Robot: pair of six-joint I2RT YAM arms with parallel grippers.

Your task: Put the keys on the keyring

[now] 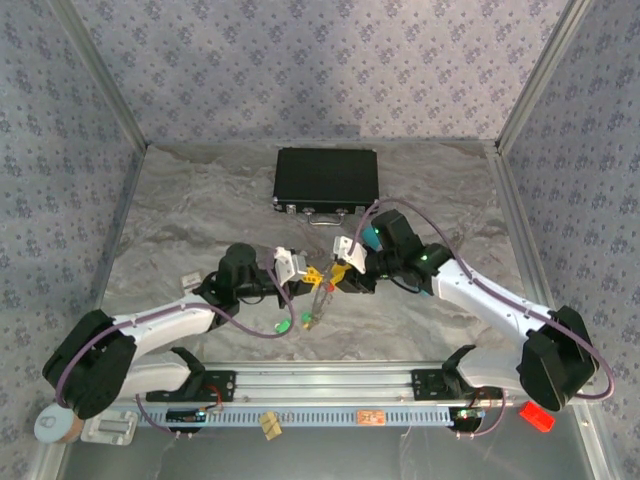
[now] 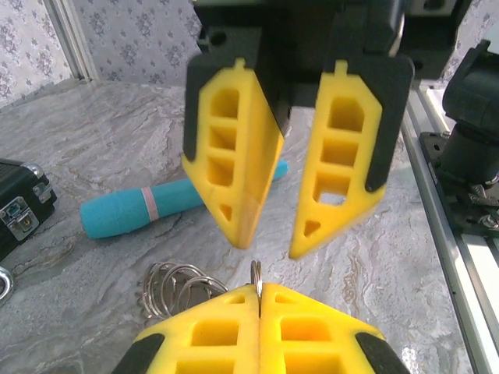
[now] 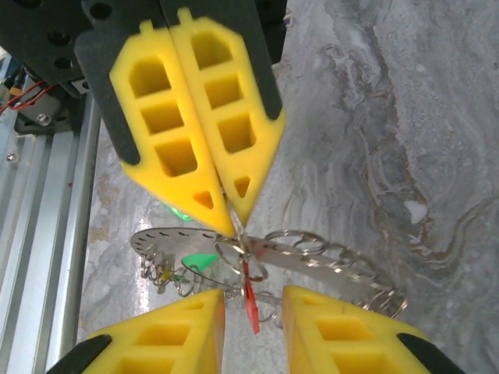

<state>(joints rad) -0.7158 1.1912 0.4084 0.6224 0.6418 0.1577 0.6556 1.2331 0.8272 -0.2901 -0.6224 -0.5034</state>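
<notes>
Right wrist view: the keyring point(image 3: 312, 263) is pinched mid-frame by the closed left gripper point(image 3: 230, 222). A red key point(image 3: 250, 308) and a green key point(image 3: 200, 262) are seen among its loops, though threading cannot be confirmed. At the bottom of the frame the right gripper point(image 3: 253, 294) is parted and empty.

A robot lab cell: cloth-lined walls point(image 1: 320, 60), metal frame posts point(image 1: 103, 75), marbled tabletop point(image 1: 200, 210), aluminium mounting rail point(image 1: 320, 382).
</notes>
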